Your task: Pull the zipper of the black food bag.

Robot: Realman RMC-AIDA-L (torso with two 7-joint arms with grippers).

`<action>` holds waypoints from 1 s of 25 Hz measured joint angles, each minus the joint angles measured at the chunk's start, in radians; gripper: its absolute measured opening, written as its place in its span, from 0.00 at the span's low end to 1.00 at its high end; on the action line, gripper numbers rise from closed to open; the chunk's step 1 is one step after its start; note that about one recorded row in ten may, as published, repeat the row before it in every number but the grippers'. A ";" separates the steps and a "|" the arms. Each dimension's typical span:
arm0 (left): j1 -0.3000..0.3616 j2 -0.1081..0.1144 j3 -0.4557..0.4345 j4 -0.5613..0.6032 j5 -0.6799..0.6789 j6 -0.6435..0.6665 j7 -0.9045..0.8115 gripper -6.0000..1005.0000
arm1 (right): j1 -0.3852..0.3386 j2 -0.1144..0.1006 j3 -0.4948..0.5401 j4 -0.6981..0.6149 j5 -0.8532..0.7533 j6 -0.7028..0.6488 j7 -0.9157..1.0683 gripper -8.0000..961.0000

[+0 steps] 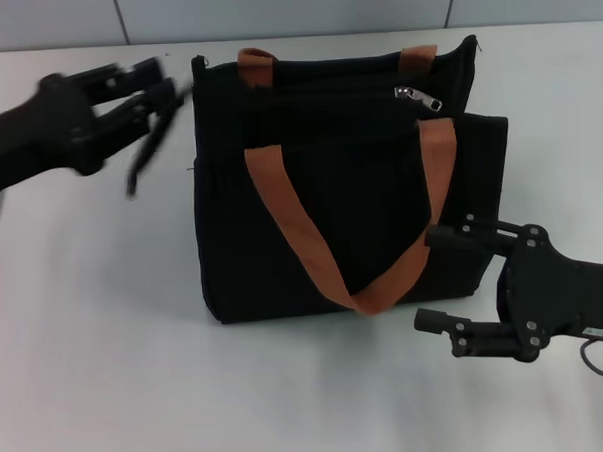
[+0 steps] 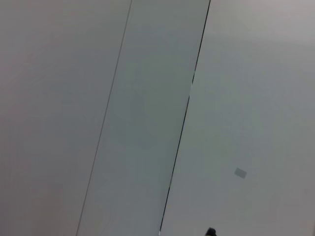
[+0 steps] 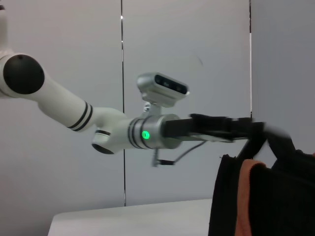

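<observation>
The black food bag (image 1: 341, 204) stands upright on the white table, with its orange-brown straps (image 1: 280, 187) draped over its front. The silver zipper pull (image 1: 417, 98) sits on the zip track near the top right end of the bag. My left gripper (image 1: 173, 79) is slightly open, blurred, and hovers just beside the bag's top left corner. My right gripper (image 1: 442, 280) is open and empty, low beside the bag's bottom right corner. The right wrist view shows the bag's end (image 3: 275, 201) with the left arm (image 3: 147, 132) reaching over it. The left wrist view shows only wall panels.
The white table (image 1: 97, 345) spreads out to the left of and in front of the bag. A grey panelled wall (image 1: 292, 8) runs along the far edge of the table.
</observation>
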 joint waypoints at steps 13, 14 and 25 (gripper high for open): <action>0.119 -0.047 0.120 -0.004 0.139 0.266 0.232 0.72 | 0.012 -0.006 -0.016 0.026 -0.011 0.002 0.036 0.84; 0.119 -0.047 0.120 -0.004 0.139 0.266 0.232 0.75 | 0.012 -0.006 -0.017 0.026 -0.019 0.001 0.039 0.84; 0.084 -0.097 0.129 -0.068 0.291 0.168 0.347 0.82 | 0.027 -0.003 -0.019 0.025 -0.097 -0.010 0.054 0.84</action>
